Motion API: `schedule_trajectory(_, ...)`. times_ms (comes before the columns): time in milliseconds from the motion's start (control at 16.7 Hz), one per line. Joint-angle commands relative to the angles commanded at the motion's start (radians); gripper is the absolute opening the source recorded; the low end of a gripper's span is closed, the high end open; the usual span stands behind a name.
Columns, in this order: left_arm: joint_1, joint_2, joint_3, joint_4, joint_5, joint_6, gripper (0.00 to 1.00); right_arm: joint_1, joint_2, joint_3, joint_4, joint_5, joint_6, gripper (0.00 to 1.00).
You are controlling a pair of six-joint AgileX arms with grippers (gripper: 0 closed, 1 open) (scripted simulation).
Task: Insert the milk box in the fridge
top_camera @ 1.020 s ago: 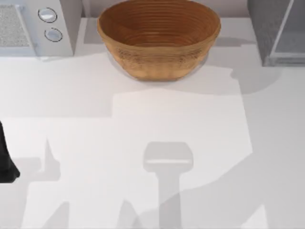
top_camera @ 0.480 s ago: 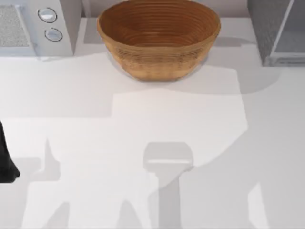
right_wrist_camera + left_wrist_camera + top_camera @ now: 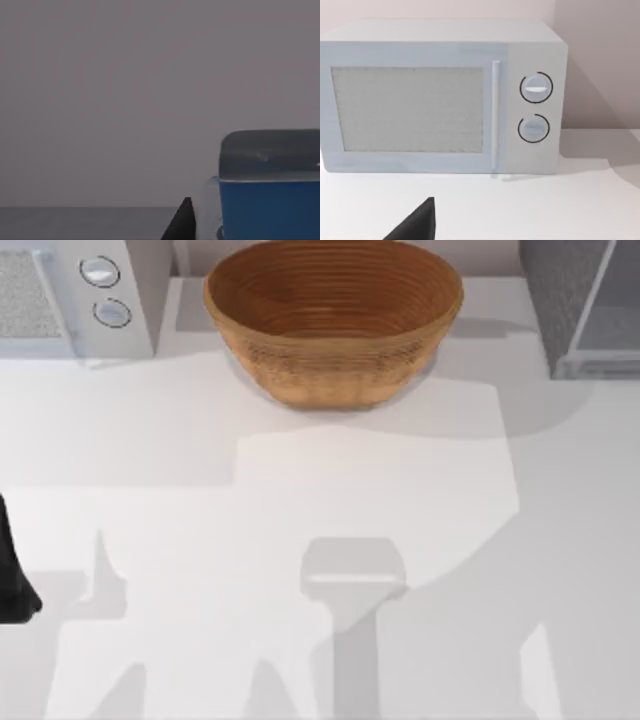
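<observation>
The milk box (image 3: 267, 192) sits right up against my right gripper (image 3: 181, 220), filling the near corner of the right wrist view: a blue carton with a grey top and a pale edge beside one dark fingertip. It is so close that I judge it to be in my grasp or at the point of it, but I cannot tell whether my fingers are clenched on it, since I see one tip and no contact. Behind the carton lies a dim grey surface and a darker floor band, which I take to be a plain wall ahead of my gripper; I cannot say for sure.

The fridge (image 3: 585, 310) stands at the far right corner of the table (image 3: 300, 500) in the top view, speckled grey walls with its pale glassy door panel angled outward. The wicker bowl (image 3: 333, 320) sits at the far middle, well apart from it.

My left gripper (image 3: 415, 225) is parked at the left edge, facing the white microwave (image 3: 440, 95); I cannot tell how its fingers stand.

I judge the step in hand to be carrying the carton toward the fridge. The next move calls for keeping the carton upright, lining it up with the opening beside the door panel, and clearing the door edge on the way in.
</observation>
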Motion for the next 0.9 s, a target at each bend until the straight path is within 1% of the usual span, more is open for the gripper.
schedule_trajectory(540, 0.000, 0.000, 0.000, 0.000, 0.000, 0.000, 1.00, 0.000, 0.000, 0.000, 0.000, 0.000, 0.000, 0.98)
schedule_trajectory(600, 0.000, 0.000, 0.000, 0.000, 0.000, 0.000, 1.00, 0.000, 0.000, 0.000, 0.000, 0.000, 0.000, 1.00)
schedule_trajectory(900, 0.000, 0.000, 0.000, 0.000, 0.000, 0.000, 1.00, 0.000, 0.000, 0.000, 0.000, 0.000, 0.000, 1.00)
